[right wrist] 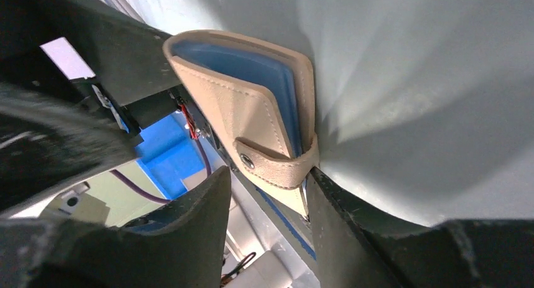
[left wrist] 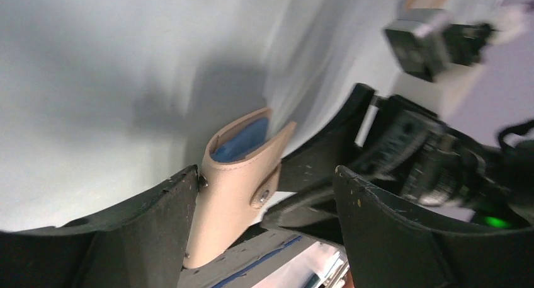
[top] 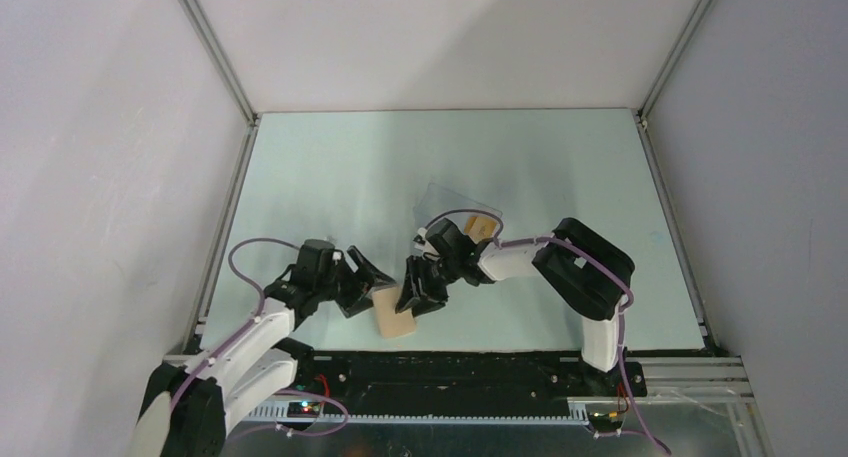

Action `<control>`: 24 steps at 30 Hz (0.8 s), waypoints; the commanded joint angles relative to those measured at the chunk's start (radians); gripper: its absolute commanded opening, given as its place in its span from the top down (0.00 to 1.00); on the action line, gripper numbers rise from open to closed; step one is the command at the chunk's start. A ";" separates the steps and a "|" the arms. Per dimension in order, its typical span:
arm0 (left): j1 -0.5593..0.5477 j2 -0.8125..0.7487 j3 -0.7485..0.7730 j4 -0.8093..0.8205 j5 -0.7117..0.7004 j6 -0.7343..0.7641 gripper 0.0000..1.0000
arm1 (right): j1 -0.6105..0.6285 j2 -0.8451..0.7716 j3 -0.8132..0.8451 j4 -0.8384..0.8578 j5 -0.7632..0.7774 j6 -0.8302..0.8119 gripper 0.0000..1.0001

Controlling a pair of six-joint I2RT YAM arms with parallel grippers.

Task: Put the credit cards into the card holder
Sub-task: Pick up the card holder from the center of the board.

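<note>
Looking down from above, I see the card holder (top: 395,319) folded with its tab snapped across. It sits by the bench's (top: 330,167) near edge, a little left of the middle. My left gripper (top: 372,289) is spread wide: one finger (left wrist: 157,218) touches the holder's side and the other stands apart from it. My right gripper (top: 420,299) straddles the holder's tab corner unclamped, one finger (right wrist: 352,225) touching and the other leaving a gap. The credit cards (top: 482,224) lie in a clear box (top: 450,202) farther back, near the bench's middle.
</note>
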 commanded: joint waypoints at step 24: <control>-0.044 -0.290 -0.041 0.355 0.184 0.003 0.10 | -0.144 -0.475 -0.123 -0.004 -0.017 -0.018 1.00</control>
